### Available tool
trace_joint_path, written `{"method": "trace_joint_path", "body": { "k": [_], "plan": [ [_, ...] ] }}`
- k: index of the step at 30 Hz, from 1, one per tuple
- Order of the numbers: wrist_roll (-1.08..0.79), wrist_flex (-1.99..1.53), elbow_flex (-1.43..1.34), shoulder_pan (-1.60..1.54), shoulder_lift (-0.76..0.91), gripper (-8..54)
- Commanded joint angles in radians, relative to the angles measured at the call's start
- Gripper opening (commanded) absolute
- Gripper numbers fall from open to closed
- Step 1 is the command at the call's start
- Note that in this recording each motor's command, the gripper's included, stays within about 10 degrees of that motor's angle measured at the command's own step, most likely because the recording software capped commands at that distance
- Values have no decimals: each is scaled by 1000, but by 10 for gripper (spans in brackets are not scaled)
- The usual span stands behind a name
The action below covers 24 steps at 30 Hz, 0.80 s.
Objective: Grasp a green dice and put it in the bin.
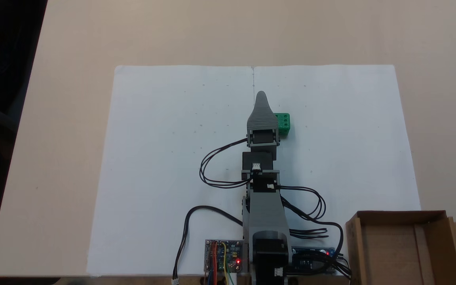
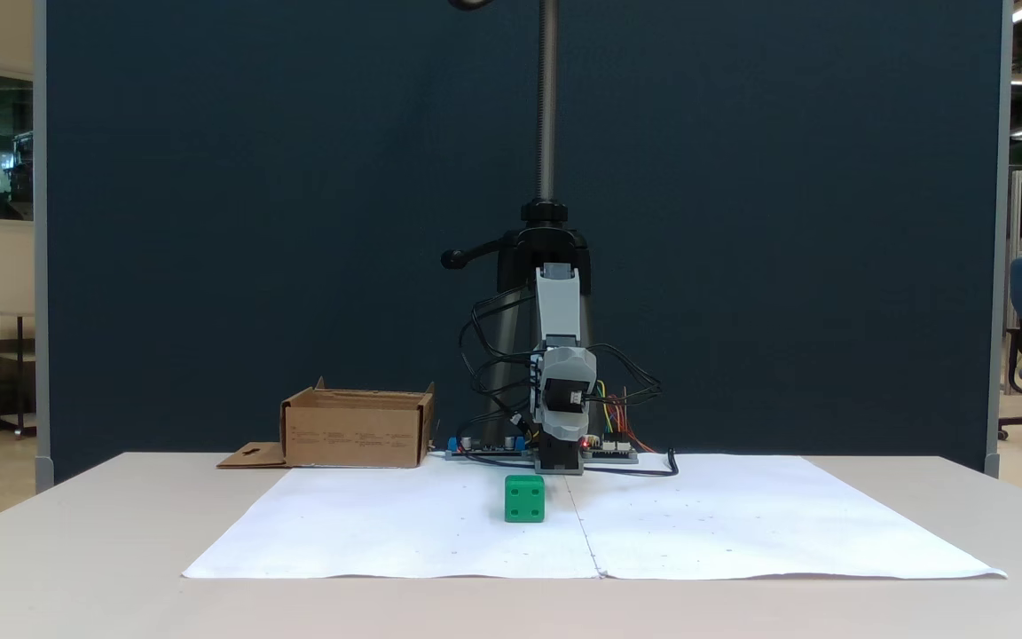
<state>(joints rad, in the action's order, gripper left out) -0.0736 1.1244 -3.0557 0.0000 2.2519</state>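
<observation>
Gripper (image 1: 261, 97) low over the middle of the white paper sheet (image 1: 164, 166), seen from above as a single grey pointed jaw with the second one stacked beneath it, so cannot tell whether spread wide or pinched narrow. Nothing seen clamped between the jaws. From the front fixed view, gripper (image 2: 562, 417) hanging low, a little above the sheet, facing the lens, jaws again not separable.

Scanning left to right in the fixed view from above: bare tan table (image 1: 65, 118), then the paper with faint pencil marks, then the arm's looping black cables (image 1: 212, 166) and a lit circuit board (image 1: 223, 256) by the base, then the arm itself running up the centre fold. Just to the right of the jaw, partly tucked under its edge in this view, the green dice (image 1: 284, 123), resting flat on the paper, several pips showing on top. Farther right and nearer the base, the bin (image 1: 394, 221), open-topped brown cardboard, flap with hang-hole at its right edge.

In the front fixed view, sides reversed: bin (image 2: 356, 430) at left rear, green dice (image 2: 524, 498) just left of the centre fold, forward of the arm's base and lower than the jaws.

Key relation, as judged: dice offset slightly to one side of the jaw line and below it, so likely a small wrist swing toward the cube plus a descent needed before closing. Cube shape, no long axis to align.
</observation>
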Motion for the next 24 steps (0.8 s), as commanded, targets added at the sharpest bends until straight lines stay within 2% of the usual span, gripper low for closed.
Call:
{"method": "trace_joint_path", "body": {
  "k": [1, 7, 15, 17, 24],
  "plan": [
    [-44, 51, -54, -11, 104, 427],
    [-64, -141, 149, 32, 104, 416],
    [-64, -708, 457, 114, 104, 417],
    [-64, -948, 560, 114, 104, 417],
    [-64, -1339, 775, 101, 101, 417]
  ]
}}
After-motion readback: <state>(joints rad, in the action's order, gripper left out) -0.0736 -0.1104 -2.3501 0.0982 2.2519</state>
